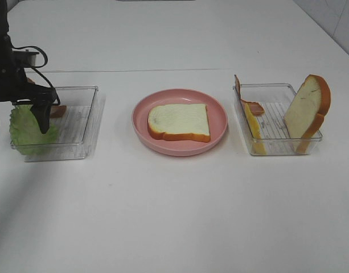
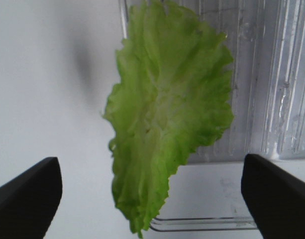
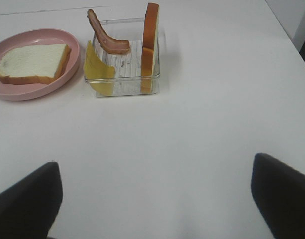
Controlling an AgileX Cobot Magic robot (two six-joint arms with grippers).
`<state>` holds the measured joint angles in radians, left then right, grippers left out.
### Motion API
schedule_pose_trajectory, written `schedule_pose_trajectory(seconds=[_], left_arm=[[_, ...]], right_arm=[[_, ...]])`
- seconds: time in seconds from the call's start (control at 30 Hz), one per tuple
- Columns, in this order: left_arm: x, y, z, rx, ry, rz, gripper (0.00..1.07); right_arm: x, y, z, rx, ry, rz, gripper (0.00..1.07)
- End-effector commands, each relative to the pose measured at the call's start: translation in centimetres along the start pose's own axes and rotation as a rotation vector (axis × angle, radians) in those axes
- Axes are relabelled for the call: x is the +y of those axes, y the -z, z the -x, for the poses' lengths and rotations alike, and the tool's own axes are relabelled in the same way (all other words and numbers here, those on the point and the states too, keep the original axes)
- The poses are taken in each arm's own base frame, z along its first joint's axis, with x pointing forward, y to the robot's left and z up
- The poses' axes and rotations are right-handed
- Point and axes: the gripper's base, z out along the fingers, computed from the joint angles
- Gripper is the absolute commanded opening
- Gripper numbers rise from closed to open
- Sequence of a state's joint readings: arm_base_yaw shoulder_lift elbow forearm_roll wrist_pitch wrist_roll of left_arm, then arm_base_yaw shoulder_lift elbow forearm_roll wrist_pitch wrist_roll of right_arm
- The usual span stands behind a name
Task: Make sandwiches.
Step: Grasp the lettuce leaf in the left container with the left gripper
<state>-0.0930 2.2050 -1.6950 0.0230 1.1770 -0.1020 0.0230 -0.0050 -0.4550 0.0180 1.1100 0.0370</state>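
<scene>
One white bread slice (image 1: 180, 121) with orange-brown crust lies flat on the pink plate (image 1: 220, 108). The green lettuce leaf (image 1: 25, 129) lies over the left edge of the left clear tray (image 1: 83, 119), and it shows large in the left wrist view (image 2: 167, 124). My left gripper (image 1: 43, 116) hovers over the lettuce, open and empty (image 2: 150, 169). The right clear tray (image 1: 276, 136) holds a second bread slice (image 1: 307, 111) on edge, a bacon strip (image 1: 251, 103) and a yellow cheese slice (image 1: 254, 131). My right gripper (image 3: 154, 172) is open and empty, well short of that tray (image 3: 125, 87).
A small brown piece (image 1: 58, 111) lies in the left tray behind my gripper. The white table (image 1: 174, 216) ends at a wall corner at the far right (image 1: 339, 23). The plate also shows in the right wrist view (image 3: 67, 37).
</scene>
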Motion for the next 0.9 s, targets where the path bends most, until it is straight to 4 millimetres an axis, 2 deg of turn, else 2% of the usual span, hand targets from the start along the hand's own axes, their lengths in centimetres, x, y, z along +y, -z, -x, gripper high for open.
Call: schedule_pose_trajectory(seconds=[0.03,0.1,0.13,0.17,0.2,0.23,0.33,0.4,0.5,0.87,0.9], left_arm=[[-0.12,-0.25,-0.09,0.006,-0.003,-0.003,0.9],[-0.12,-0.25,-0.08,0.005,-0.01,-0.003,0.86],[-0.12,-0.25,-0.08,0.005,-0.013,-0.003,0.79],[-0.12,-0.25,-0.08,0.005,-0.013,-0.003,0.79],[-0.12,-0.25,-0.08,0.005,-0.013,-0.003,0.74],[-0.11,-0.25,-0.08,0.005,-0.013,-0.002,0.63],[-0.11,-0.25,-0.08,0.005,-0.013,-0.002,0.56],[-0.11,-0.25,-0.08,0.005,-0.012,-0.002,0.38],[-0.11,-0.25,-0.08,0.005,-0.012,-0.002,0.35],[-0.11,-0.25,-0.07,0.004,0.011,-0.002,0.34],[-0.11,-0.25,-0.07,0.004,0.011,-0.002,0.3]], right_arm=[[-0.03,0.28,-0.2,-0.038,0.01,-0.006,0.96],[-0.03,0.28,-0.2,-0.038,0.01,-0.006,0.96],[-0.03,0.28,-0.2,-0.038,0.01,-0.006,0.96],[-0.03,0.28,-0.2,-0.038,0.01,-0.006,0.96],[-0.03,0.28,-0.2,-0.038,0.01,-0.006,0.96],[-0.03,0.28,-0.2,-0.038,0.01,-0.006,0.96],[-0.03,0.28,-0.2,-0.038,0.01,-0.006,0.96],[-0.03,0.28,-0.2,-0.038,0.01,-0.006,0.96],[-0.03,0.28,-0.2,-0.038,0.01,-0.006,0.96],[-0.03,0.28,-0.2,-0.038,0.01,-0.006,0.96],[-0.03,0.28,-0.2,-0.038,0.01,-0.006,0.96]])
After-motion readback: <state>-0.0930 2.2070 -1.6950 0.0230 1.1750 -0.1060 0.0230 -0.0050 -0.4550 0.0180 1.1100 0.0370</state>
